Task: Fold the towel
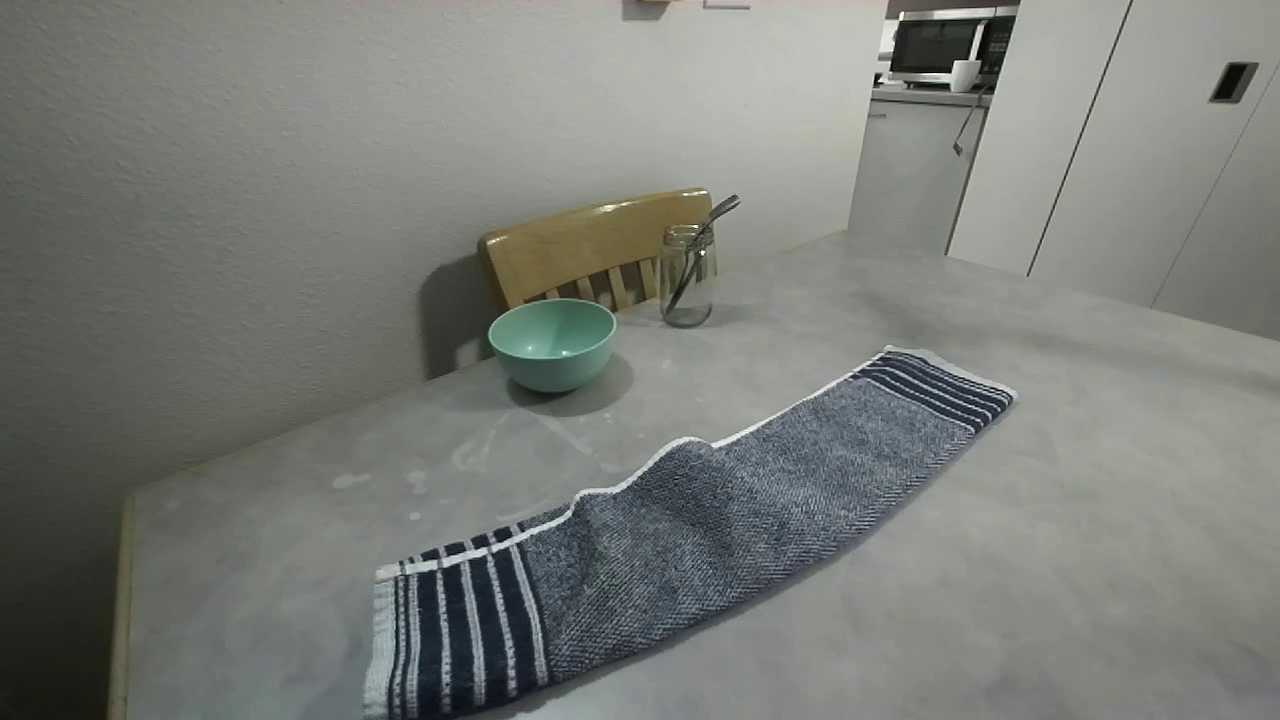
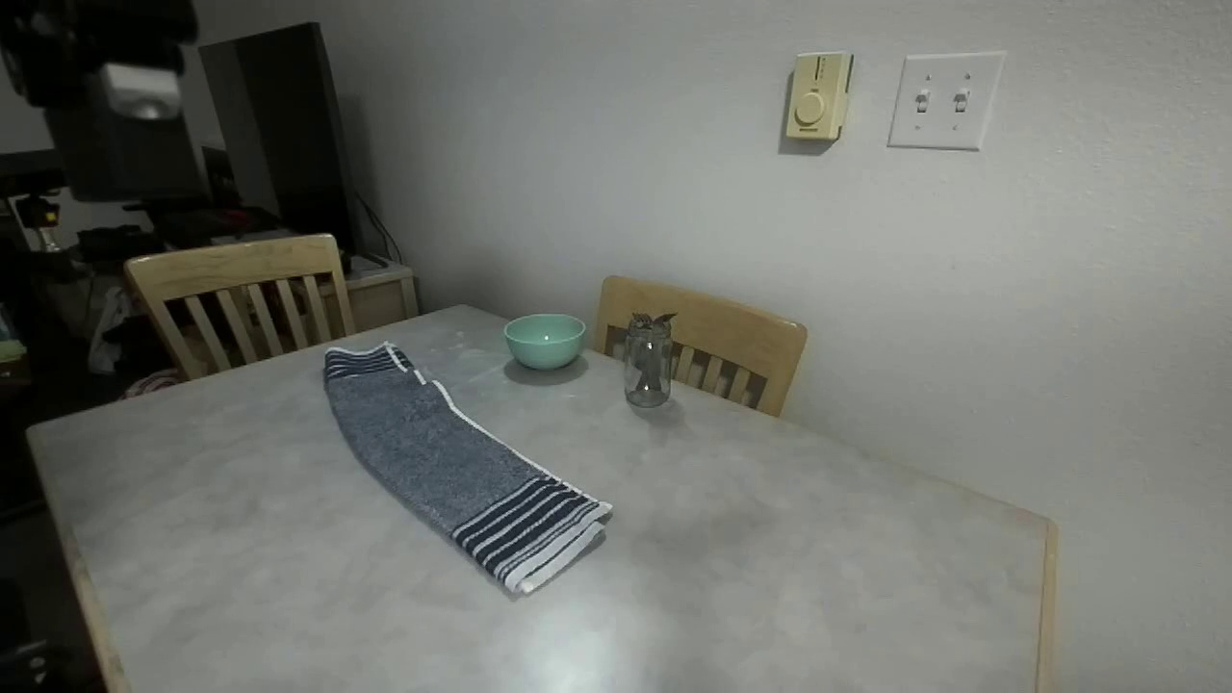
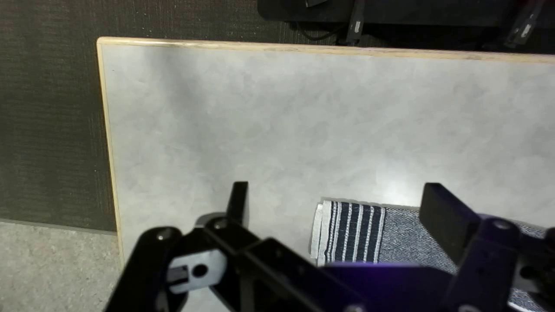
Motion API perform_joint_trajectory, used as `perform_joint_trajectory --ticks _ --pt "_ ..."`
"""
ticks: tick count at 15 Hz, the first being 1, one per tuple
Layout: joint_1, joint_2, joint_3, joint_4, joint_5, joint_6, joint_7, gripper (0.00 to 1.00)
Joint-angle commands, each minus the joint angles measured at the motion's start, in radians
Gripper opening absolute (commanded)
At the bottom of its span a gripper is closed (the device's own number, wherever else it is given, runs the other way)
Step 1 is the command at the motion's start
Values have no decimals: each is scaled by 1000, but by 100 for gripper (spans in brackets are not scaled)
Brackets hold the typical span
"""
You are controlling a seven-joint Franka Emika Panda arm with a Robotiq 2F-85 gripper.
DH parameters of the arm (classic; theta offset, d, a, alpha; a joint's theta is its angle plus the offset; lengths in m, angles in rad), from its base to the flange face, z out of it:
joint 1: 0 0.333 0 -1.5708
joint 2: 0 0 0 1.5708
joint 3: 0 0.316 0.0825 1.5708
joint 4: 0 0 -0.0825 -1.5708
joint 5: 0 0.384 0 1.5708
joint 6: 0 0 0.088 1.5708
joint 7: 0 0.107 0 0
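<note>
The blue-grey towel (image 1: 760, 490) lies in a long narrow strip on the table, and it shows in the other exterior picture too (image 2: 433, 443). Navy and white striped bands show at both short ends. Two offset white hems at one end show layers lying over each other. Its long white-edged side has a raised ripple near the middle. In the wrist view my gripper (image 3: 337, 184) is wide open with nothing between the fingers. It is above the table, and one striped end of the towel (image 3: 353, 232) shows below and between the fingers. Gripper parts hide the rest of the towel there.
A teal bowl (image 1: 553, 345) and a glass jar with cutlery (image 1: 687, 285) stand beside the towel near the wall. A wooden chair (image 2: 712, 327) stands behind them, another (image 2: 241, 274) at the table's far side. Blurred dark robot parts (image 2: 125, 125) hang at upper left. The table edge (image 3: 108, 143) shows.
</note>
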Motion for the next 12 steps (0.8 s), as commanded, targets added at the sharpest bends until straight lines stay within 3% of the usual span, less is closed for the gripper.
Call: perform_joint_trajectory --ticks 1,7,12 --pt "8 5 -7 3 -3 0 -2 100" --pt "43 88 -37 13 17 103 -43 100" --pt "80 236 -60 28 88 202 -99 100"
